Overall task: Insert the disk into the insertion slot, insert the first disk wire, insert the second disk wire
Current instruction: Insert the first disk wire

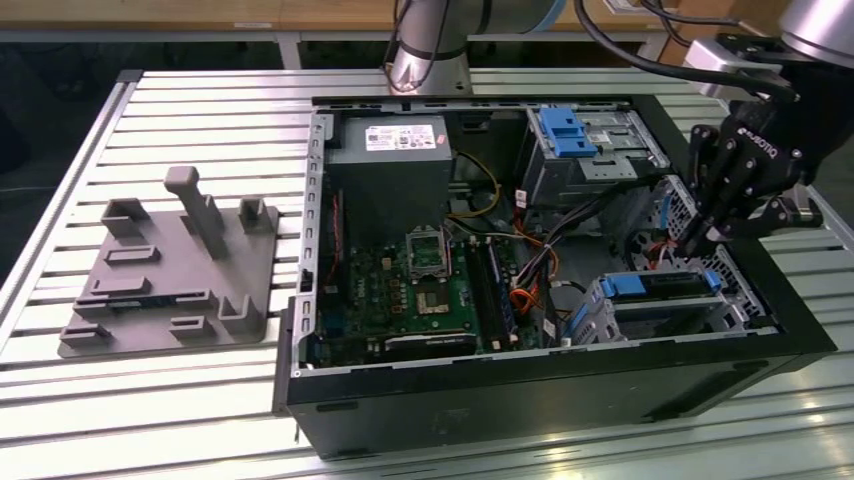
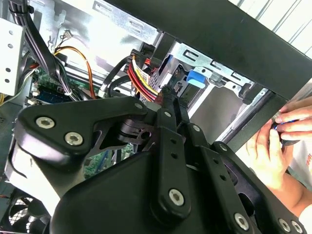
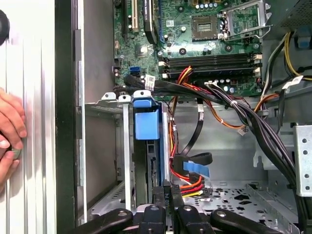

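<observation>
The disk (image 1: 657,285), silver in a bright blue carrier, sits inside the insertion slot (image 1: 727,305), a perforated silver cage at the case's corner on the exterior view's right. The carrier's blue end (image 3: 146,124) (image 2: 196,78) shows in both wrist views, inside the cage frame (image 3: 124,146). My gripper (image 1: 697,243) reaches down into the case just behind the disk, fingers shut together. Its tips (image 3: 168,187) (image 2: 168,92) rest against the end of a red, yellow and black wire bundle (image 3: 187,183) (image 2: 141,78). A black cable with a blue plug (image 3: 197,168) lies beside it.
The open black computer case holds a green motherboard (image 1: 414,290), a power supply (image 1: 394,140) and a taller cage with a blue latch (image 1: 567,130). Black cable bundles (image 3: 253,117) cross the bay. A person's hand (image 3: 9,126) (image 2: 282,131) is outside the case wall. A grey fixture (image 1: 174,270) lies on the table.
</observation>
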### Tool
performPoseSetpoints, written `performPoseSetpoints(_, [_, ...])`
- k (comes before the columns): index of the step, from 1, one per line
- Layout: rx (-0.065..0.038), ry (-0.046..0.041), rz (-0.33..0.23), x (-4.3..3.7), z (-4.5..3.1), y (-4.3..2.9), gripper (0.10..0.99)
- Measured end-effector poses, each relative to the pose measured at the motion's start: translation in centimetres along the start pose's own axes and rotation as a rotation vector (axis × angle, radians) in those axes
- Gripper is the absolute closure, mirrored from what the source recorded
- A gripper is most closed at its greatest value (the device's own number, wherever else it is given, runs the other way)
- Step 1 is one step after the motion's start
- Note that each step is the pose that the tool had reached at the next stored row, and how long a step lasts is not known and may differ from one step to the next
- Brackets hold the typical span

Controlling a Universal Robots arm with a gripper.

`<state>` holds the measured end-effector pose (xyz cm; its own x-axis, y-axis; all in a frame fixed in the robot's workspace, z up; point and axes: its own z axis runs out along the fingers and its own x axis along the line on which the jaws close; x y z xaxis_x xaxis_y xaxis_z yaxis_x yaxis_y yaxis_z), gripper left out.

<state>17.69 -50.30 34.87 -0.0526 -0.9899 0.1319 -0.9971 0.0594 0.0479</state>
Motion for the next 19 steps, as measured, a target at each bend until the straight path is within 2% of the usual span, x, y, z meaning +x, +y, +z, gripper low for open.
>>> performPoseSetpoints(4, [0.013, -0.0029, -0.009, 0.01, 0.04, 0.22, 0.922])
performPoseSetpoints(8, [0.035, -0.0086, -0.013, 0.02, 0.09, 0.45, 0.922])
performPoseSetpoints(12, [0.038, -0.0147, -0.015, 0.34, 0.18, 1.16, 0.922])
performPoseSetpoints(14, [0.038, -0.0239, -0.016, 0.61, 0.21, 1.2, 0.922])
performPoseSetpoints(16, [0.039, -0.0427, -0.017, 0.73, 0.24, 1.2, 0.922])
performPoseSetpoints(17, [0.039, -0.0482, -0.018, 0.74, 0.24, 1.18, 0.922])
performPoseSetpoints(19, [0.04, -0.0533, -0.022, 0.77, 0.25, 1.12, 0.922])
